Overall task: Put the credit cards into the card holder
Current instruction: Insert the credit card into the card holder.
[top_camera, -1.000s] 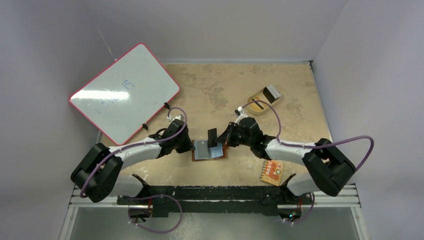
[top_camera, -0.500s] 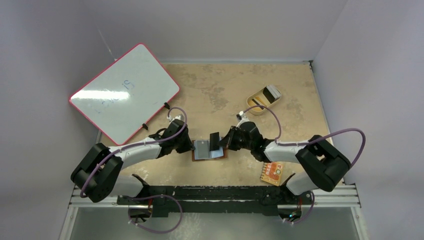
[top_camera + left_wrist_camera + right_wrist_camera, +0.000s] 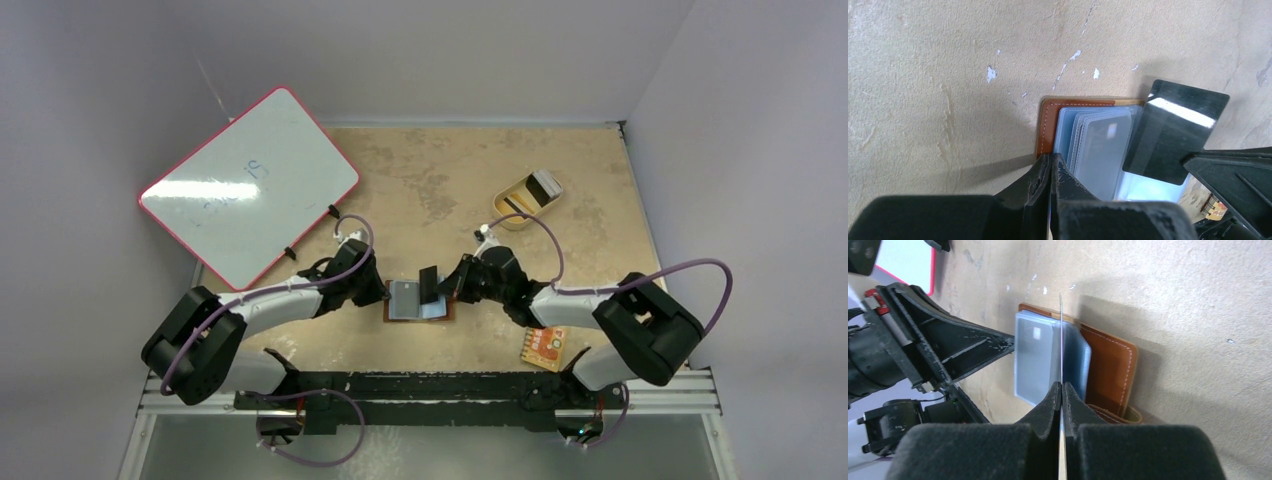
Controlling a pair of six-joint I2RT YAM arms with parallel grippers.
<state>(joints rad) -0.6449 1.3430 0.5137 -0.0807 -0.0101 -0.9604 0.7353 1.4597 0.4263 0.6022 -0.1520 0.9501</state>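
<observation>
The card holder [image 3: 412, 303] lies open on the table, brown leather with bluish clear pockets [image 3: 1098, 145]. My left gripper [image 3: 384, 293] is shut on its left edge, the jaws pinched together at the pockets' edge [image 3: 1050, 161]. My right gripper [image 3: 452, 285] is shut on a black credit card [image 3: 428, 283] and holds it on edge over the pockets. The card shows edge-on in the right wrist view [image 3: 1061, 335] and flat in the left wrist view [image 3: 1173, 132]. A second black card with a pale patch [image 3: 543, 184] lies in the tan dish [image 3: 512, 206].
A pink-rimmed whiteboard [image 3: 250, 185] leans at the back left. An orange-red patterned spiral notebook lies near the right arm's base. The tan dish stands at the back right. The brown flap and snap tab [image 3: 1110, 372] lie to the right of the pockets.
My right gripper has brought the black card lower and slightly closer to the wallet's pockets, and the right arm has shifted. The left gripper has stayed on the wallet's edge.
</observation>
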